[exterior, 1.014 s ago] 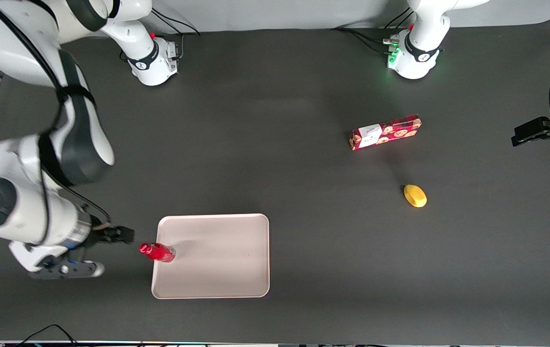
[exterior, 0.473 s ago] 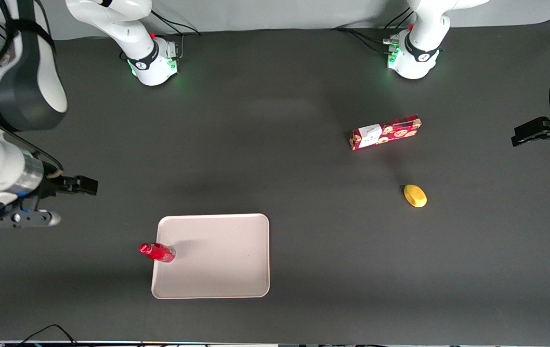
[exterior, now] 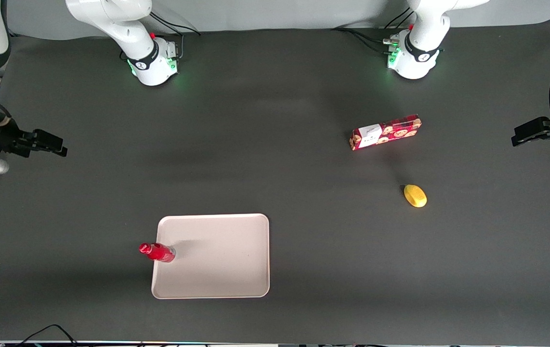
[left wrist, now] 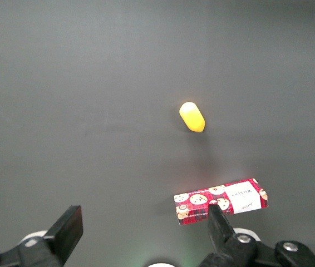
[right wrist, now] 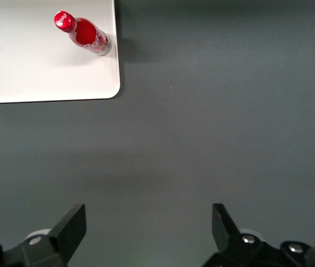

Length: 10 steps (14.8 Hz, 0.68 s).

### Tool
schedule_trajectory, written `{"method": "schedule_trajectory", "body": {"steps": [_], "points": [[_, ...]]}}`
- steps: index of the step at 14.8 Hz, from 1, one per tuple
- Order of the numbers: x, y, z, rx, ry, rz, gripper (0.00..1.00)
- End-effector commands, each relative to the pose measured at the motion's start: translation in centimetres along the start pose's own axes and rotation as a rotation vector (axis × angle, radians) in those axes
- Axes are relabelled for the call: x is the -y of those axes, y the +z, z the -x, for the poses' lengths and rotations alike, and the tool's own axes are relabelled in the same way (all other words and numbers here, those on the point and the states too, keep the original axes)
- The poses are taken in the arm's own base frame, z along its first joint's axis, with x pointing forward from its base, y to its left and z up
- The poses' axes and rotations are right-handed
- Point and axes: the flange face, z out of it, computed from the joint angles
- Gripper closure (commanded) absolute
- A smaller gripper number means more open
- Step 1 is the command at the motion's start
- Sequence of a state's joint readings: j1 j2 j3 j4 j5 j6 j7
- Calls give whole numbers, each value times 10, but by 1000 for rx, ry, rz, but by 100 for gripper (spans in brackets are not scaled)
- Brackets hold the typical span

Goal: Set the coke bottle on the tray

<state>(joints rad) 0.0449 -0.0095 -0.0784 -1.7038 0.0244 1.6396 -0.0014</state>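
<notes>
**Coke bottle upright on the tray, hand empty and well away**

The dark grey table (exterior: 275,168) carries everything, and the hand (exterior: 56,145) hangs above it at the working arm's end, well apart from every object; the right wrist view shows its two fingers (right wrist: 71,228) spread wide with nothing but bare table between them.

The tray (exterior: 222,260), cream with rounded corners and a low raised rim, is the biggest thing on the table; it lies nearer to the front camera than the hand and well apart from it; in the right wrist view one rounded corner of the tray (right wrist: 46,72) shows, with open table between it and the fingers.

The cookie box (exterior: 385,132), red with cookie pictures and a white label, lies flat toward the parked arm's end of the table, a long way from the hand; the left wrist view shows the same box (left wrist: 221,201).

The coke bottle (exterior: 157,251) stands upright on the tray, just inside the rim on the edge nearest the working arm's end; its red cap leans out over that rim in the front view; the right wrist view shows the bottle (right wrist: 83,33) clear of the hand, touched by nothing.

The lemon (exterior: 415,195), small and yellow, rests nearer to the front camera than the cookie box, also far from the hand; it shows too in the left wrist view (left wrist: 192,117).
</notes>
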Motion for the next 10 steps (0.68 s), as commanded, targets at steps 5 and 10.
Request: {"method": "schedule_trajectory", "body": {"steps": [5, 10], "points": [[13, -10, 34, -102, -29, -30, 0], [17, -7, 27, -97, -34, -27, 0]]}}
